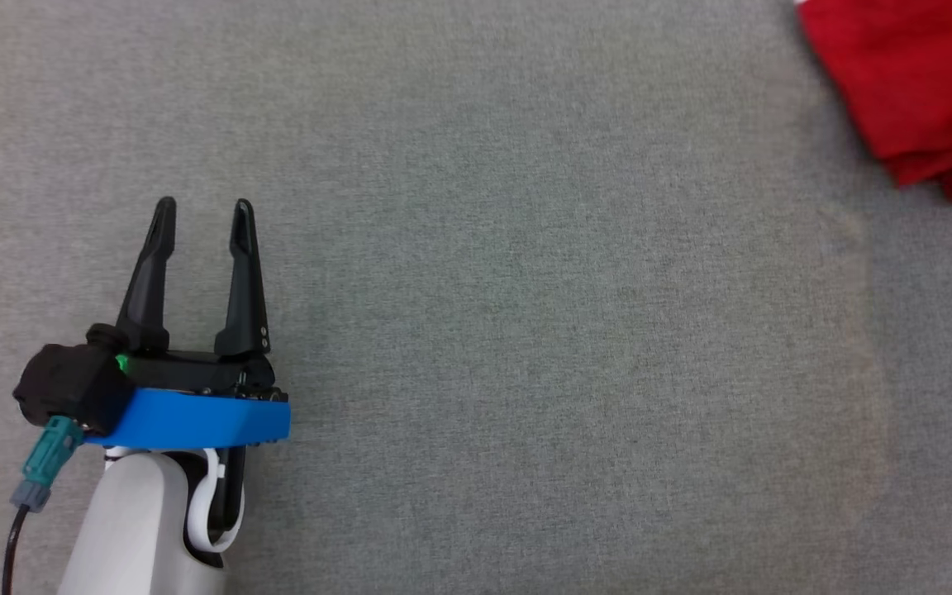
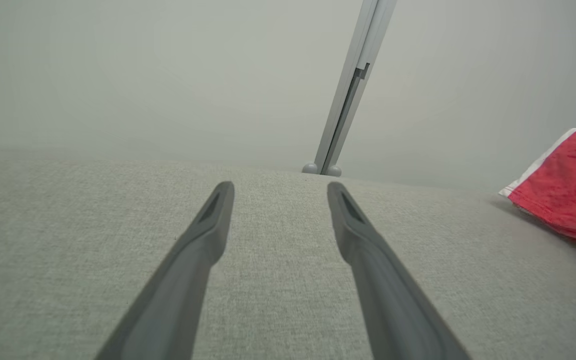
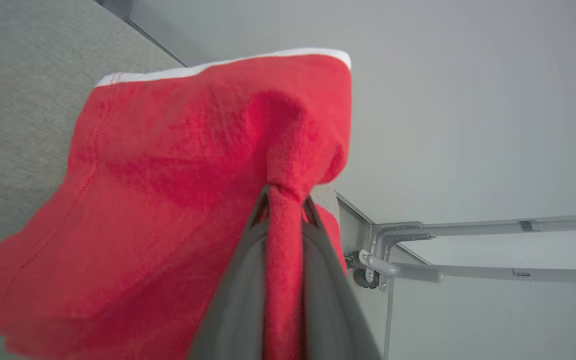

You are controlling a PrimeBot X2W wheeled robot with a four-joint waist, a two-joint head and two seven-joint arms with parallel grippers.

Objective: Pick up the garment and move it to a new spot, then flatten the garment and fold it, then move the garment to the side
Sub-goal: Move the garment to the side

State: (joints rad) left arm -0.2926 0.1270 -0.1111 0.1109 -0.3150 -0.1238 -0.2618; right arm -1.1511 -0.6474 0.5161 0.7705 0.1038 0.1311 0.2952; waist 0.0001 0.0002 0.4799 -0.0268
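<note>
The garment (image 1: pixel 914 83) is a red shirt with white trim, bunched at the far right of the grey cloth surface and cut off by the head view's right edge. In the left wrist view the garment (image 2: pixel 568 190) lies at the right edge. My right gripper (image 3: pixel 285 200) is shut on a pinched fold of the garment (image 3: pixel 178 190), with red cloth running down between its two fingers. Low on the left of the surface, my left gripper (image 1: pixel 203 211) stands open and holds nothing, far from the shirt; the left wrist view shows this gripper (image 2: pixel 279 190) with spread fingers.
A grey fabric-covered table (image 1: pixel 525 330) spreads across the head view. Beyond its far edge stands a pale metal post (image 2: pixel 353 85) against a plain wall. A metal frame with a caster (image 3: pixel 368 275) sits off the table's edge near the shirt.
</note>
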